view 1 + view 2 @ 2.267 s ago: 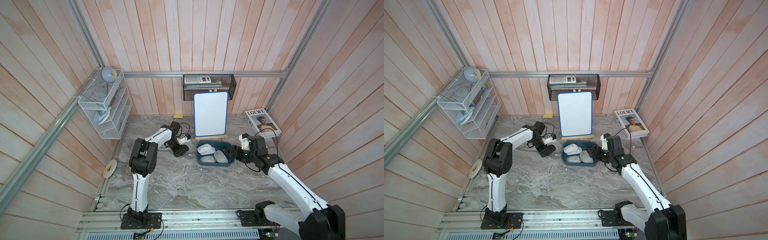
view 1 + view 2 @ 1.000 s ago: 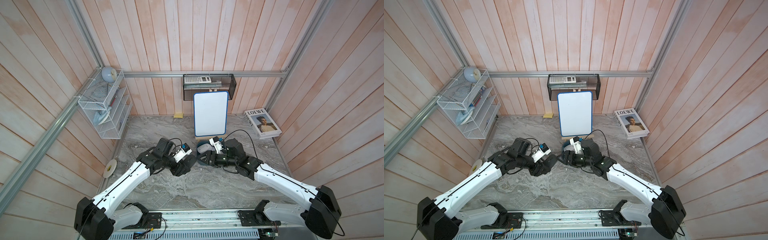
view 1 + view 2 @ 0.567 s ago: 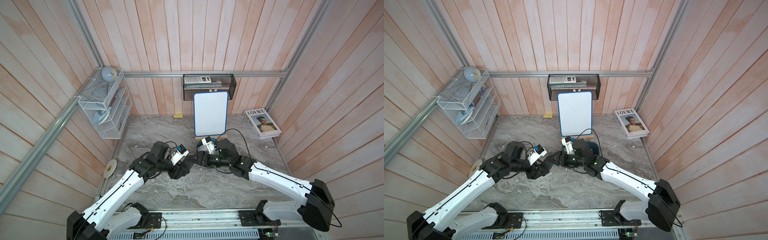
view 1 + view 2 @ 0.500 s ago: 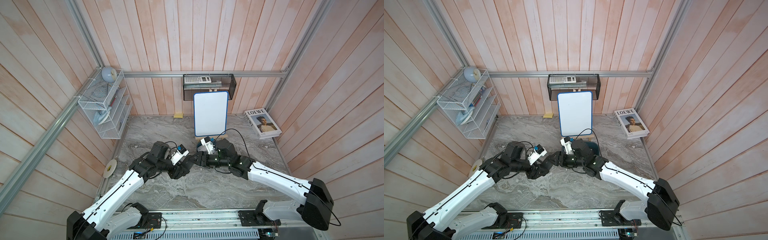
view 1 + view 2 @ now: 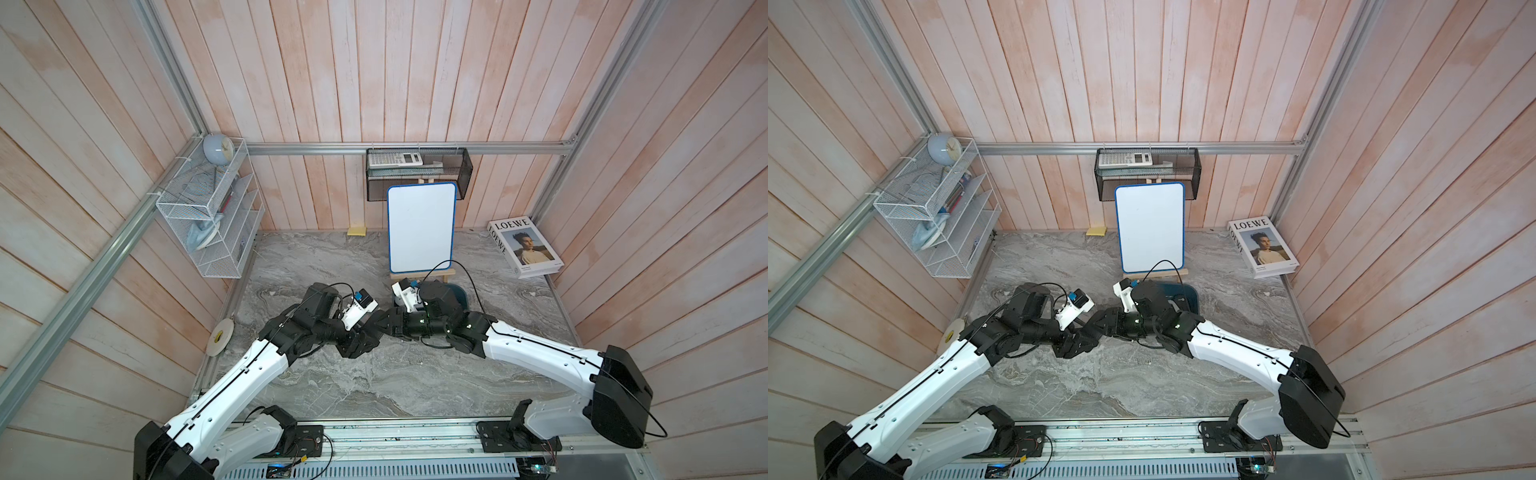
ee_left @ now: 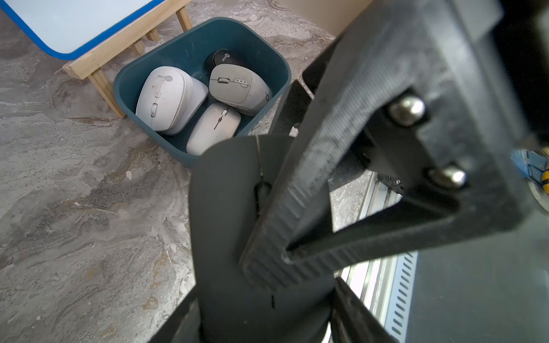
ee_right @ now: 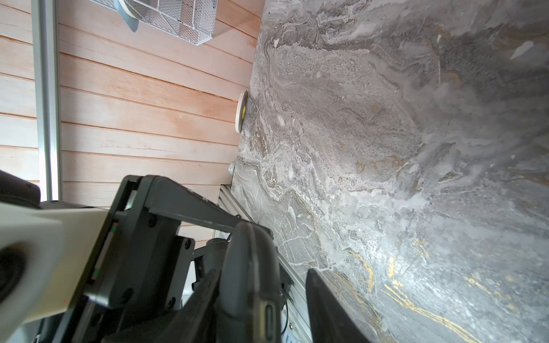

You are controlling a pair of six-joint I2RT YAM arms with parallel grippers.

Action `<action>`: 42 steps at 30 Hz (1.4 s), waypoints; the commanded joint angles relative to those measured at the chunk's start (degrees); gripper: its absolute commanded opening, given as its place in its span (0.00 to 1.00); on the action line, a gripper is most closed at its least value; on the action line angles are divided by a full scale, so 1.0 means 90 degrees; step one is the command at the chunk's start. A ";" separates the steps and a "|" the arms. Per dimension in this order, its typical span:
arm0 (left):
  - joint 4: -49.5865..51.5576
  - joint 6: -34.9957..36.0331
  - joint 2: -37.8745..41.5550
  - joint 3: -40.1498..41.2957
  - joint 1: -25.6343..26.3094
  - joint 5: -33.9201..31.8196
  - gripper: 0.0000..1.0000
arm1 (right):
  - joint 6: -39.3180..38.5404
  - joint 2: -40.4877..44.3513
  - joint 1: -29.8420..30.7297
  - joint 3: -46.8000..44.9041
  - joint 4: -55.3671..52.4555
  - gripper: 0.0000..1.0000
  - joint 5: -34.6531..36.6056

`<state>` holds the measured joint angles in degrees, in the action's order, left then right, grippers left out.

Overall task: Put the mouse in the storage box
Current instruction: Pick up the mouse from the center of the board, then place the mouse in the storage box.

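From my console the dark grey computer mouse (image 6: 225, 213) reads as smooth, matt plastic. The teal-blue rectangular storage box (image 6: 193, 44) is smooth plastic with a dull sheen; the large off-white mouse (image 6: 169, 98) inside it looks satin and slightly scuffed. The grey marbled table (image 6: 74, 208) looks stony and faintly rough, with gold veins. The pale plank walls (image 5: 374, 62) are wood, the silver frame rail (image 5: 311, 148) brushed metal, the blue-edged whiteboard (image 5: 419, 226) glossy.

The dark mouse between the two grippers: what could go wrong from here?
The left gripper is shut on the dark mouse, and the right gripper only flanks it; an early release may drop it on the table.
The storage box holds four mice; it may slide off.
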<state>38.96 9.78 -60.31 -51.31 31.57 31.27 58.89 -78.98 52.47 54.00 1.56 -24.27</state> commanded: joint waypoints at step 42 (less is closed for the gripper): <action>-0.0212 -0.1906 0.2324 0.1133 0.0023 -0.3005 1.00 | -0.0636 -0.0928 -0.3376 -0.0516 0.0773 0.17 -0.0143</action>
<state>38.09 -6.46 -40.01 -42.11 31.64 6.90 55.55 -86.08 22.44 47.81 6.66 -24.56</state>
